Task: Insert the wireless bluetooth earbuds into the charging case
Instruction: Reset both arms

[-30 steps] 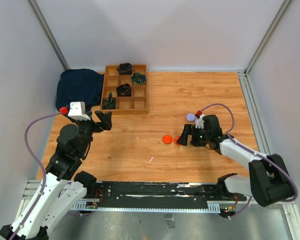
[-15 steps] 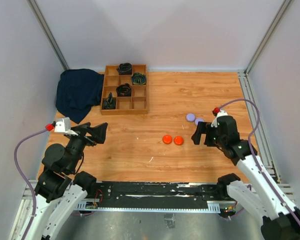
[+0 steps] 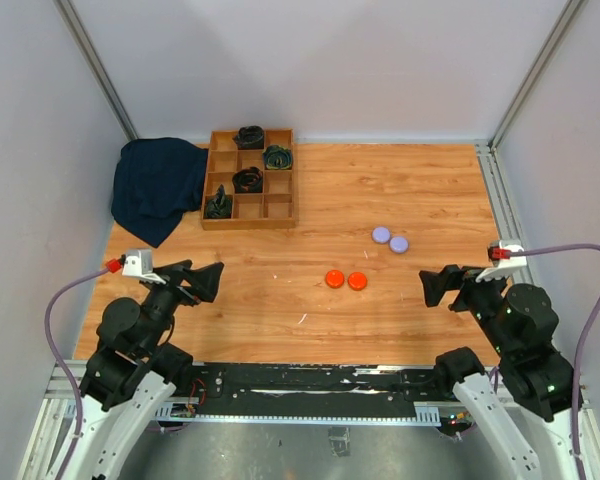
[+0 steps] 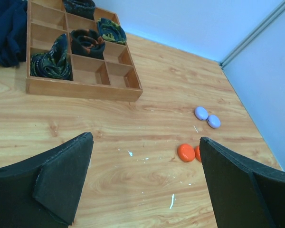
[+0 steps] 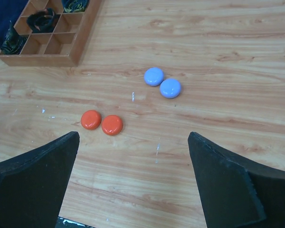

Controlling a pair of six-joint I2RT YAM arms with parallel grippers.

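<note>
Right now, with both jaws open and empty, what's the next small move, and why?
Probably ease the right arm's jaws forward over the two flat round orange discs for a closer look. No loose earbuds show in any view. Those discs and two round lilac discs lie mid-table, each pair touching, and the right arm sits nearer them.

Wood-grain table [image 3: 430, 180], glossy orange discs [image 5: 91, 119], wooden tray [image 3: 250, 224], navy cloth [image 3: 158, 185]
</note>
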